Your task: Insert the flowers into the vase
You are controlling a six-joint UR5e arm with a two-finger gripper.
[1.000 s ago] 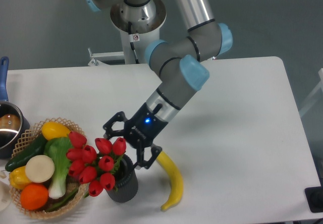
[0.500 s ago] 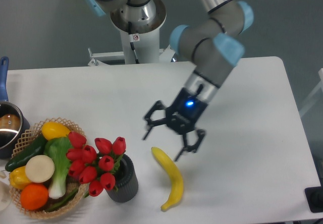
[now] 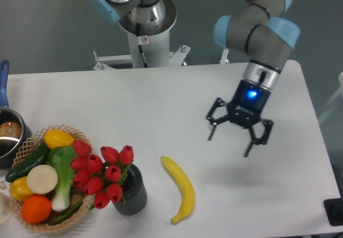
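The flowers (image 3: 102,173), a bunch of red tulip buds with green stems, stand in the vase (image 3: 132,192), a short dark ribbed cylinder near the table's front left. The buds lean left over the vase rim toward the basket. My gripper (image 3: 230,147) hangs open over the right half of the table, well to the right of the vase and above the surface, with nothing between its fingers.
A yellow banana (image 3: 180,188) lies just right of the vase. A wicker basket (image 3: 31,141) of produce sits at the front left. A metal pot (image 3: 9,136) with a blue handle is at the left edge. The arm's base (image 3: 143,23) stands behind the table.
My gripper has let go of the flowers and moved up and far to the right, away from the vase. The flowers stay in the vase.
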